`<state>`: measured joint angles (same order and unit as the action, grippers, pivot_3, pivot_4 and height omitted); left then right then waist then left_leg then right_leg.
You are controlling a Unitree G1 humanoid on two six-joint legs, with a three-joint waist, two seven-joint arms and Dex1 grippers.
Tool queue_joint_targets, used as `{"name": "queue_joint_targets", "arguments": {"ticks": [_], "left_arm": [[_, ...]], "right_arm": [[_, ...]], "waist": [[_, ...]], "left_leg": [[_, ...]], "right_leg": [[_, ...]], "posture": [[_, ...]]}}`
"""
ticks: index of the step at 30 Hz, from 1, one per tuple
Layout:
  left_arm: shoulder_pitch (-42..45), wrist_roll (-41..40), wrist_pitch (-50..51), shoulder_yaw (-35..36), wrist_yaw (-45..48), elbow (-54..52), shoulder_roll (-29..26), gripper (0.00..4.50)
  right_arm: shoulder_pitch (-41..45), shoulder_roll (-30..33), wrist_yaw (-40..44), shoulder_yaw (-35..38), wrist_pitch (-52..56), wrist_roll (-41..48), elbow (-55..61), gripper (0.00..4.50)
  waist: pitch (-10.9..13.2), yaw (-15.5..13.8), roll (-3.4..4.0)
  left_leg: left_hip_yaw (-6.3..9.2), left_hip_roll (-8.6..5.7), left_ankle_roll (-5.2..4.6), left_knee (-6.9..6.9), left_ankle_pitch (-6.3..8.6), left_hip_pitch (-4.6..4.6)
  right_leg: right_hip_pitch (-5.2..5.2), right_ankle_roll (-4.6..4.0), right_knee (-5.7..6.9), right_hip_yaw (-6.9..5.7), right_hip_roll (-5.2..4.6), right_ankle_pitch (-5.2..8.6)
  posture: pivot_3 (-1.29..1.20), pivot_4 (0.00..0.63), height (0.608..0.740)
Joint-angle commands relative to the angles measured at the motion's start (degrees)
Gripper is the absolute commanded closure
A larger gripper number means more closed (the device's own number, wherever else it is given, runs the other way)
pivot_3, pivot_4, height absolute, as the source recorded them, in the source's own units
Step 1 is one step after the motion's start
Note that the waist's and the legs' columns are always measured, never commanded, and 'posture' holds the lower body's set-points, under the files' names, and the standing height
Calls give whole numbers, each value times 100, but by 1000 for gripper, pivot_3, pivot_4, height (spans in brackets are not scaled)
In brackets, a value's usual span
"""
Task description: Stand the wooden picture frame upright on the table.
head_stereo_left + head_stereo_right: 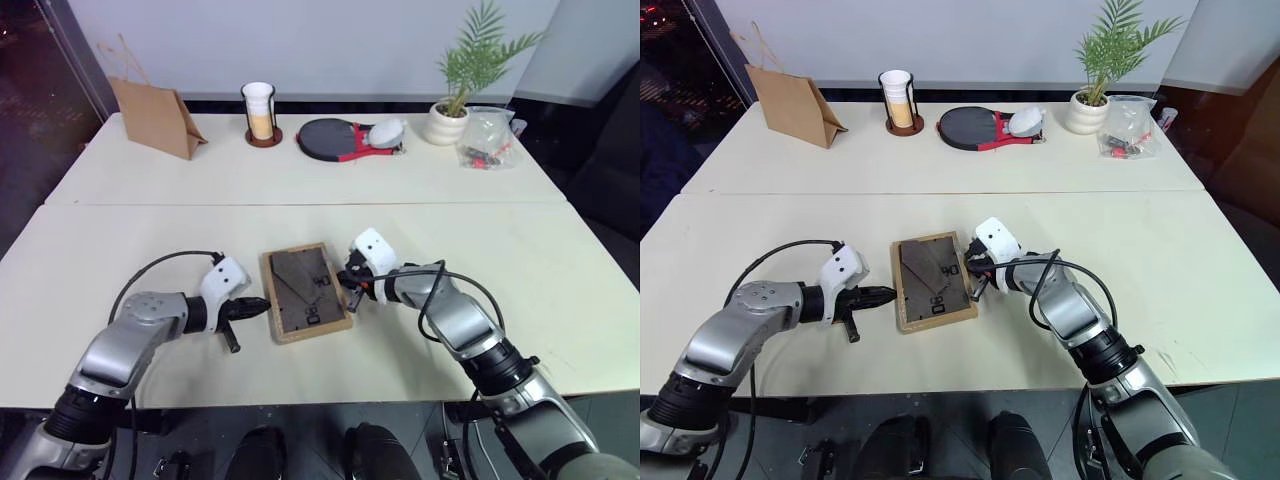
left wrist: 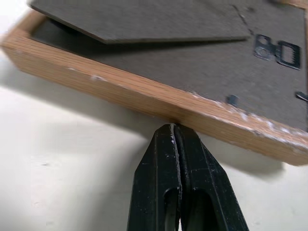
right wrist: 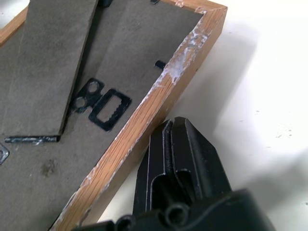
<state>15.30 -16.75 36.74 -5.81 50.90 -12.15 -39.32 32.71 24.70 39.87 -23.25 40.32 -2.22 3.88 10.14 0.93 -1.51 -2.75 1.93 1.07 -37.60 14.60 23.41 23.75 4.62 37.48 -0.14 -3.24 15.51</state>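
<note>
here, the scene by parts:
frame (image 1: 306,293): lies flat, back up, on the table (image 1: 120,240), between the two grippers; grey stand folded against the back.
left gripper (image 1: 262,305): jaws closed on nothing, tips touching the frame's left edge.
right gripper (image 1: 349,292): jaws closed, empty, tips against the frame's right edge.
far side: bag (image 1: 155,116), cup (image 1: 259,110), paddle (image 1: 335,139), plant (image 1: 462,78), all well beyond both jaws.

Head cameras overlook the table (image 1: 300,180); wrist cameras closely face the wooden picture frame (image 2: 159,103)
</note>
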Motion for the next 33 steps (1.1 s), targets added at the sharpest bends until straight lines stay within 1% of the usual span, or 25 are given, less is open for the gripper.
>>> {"name": "queue_joint_targets", "arguments": {"ticks": [1, 8, 18, 21, 24, 27, 29, 30, 31, 33], "left_arm": [[143, 3, -154, 142, -26, 17, -39, 4472], [300, 68, -332, 140, -21, 288, -81, 4472], [351, 110, -385, 92, -29, 348, -12, 4472], [217, 7, -272, 281, 128, 263, -267, 4472], [67, -408, 87, 651, 441, 197, -596, 4472], [125, -1597, 1321, 1296, 788, 182, -693, 3683], [154, -2291, 2157, 1610, 869, 109, -718, 2772], [134, -2620, 2566, 1743, 886, 29, -758, 2199], [157, -2911, 3002, 1878, 828, 11, -759, 1819], [241, -3261, 3624, 2058, 596, 50, -719, 908]], "right_arm": [[-121, 70, 255, -179, 199, 61, 404, 4490], [-273, 231, 481, -237, 565, 163, 1033, 4490], [-240, 400, 507, -291, 660, 90, 1179, 4490], [-212, 537, 523, -222, 600, 36, 1129, 4490], [-202, 746, 586, -37, 573, 77, 1165, 4490], [-198, 1006, 705, 143, 526, 161, 1253, 4500], [-224, 1116, 769, 137, 477, 169, 1324, 4500], [-253, 1155, 801, 111, 454, 176, 1367, 4500], [-294, 1186, 823, 75, 424, 169, 1404, 4500], [-360, 1217, 847, 5, 374, 146, 1455, 4500]], "waist": [[0, -6, 0], [0, -6, 0], [0, -18, 0], [0, -13, 0], [0, -7, 0], [1, -28, 0], [1, -28, -1], [1, -18, -1], [1, -12, -2], [1, -10, -2]], "left_leg": [[0, -1, 0, 0, 0, 0], [0, -2, -1, 0, 1, 0], [0, -4, -1, -1, 1, 1], [0, -4, -1, -2, 1, 1], [-1, -1, -1, 2, 1, 1], [2, 2, -1, 1, 1, 2], [4, 1, -3, -5, 2, 3], [4, 1, -9, -10, 5, 3], [4, 1, -12, -13, 7, 3], [4, 1, -14, -14, 8, 2]], "right_leg": [[0, 0, 0, 0, 0, 0], [0, 0, 0, -1, 2, 0], [0, 0, -1, -1, 2, 0], [0, 0, -1, -1, 2, 0], [2, -1, -1, -1, 2, 1], [2, -1, -1, -2, 0, 1], [-2, -1, -2, -4, -5, 1], [-4, 0, -2, -4, -6, 1], [-5, 0, -2, -4, -7, 1], [-6, 1, -2, -3, -7, 1]], "posture": [[0, 150, 740], [0, 150, 740], [0, 150, 740], [0, 150, 740], [0, 150, 740], [0, 150, 740], [0, 150, 740], [0, 150, 740], [0, 150, 740], [0, 150, 740]]}}
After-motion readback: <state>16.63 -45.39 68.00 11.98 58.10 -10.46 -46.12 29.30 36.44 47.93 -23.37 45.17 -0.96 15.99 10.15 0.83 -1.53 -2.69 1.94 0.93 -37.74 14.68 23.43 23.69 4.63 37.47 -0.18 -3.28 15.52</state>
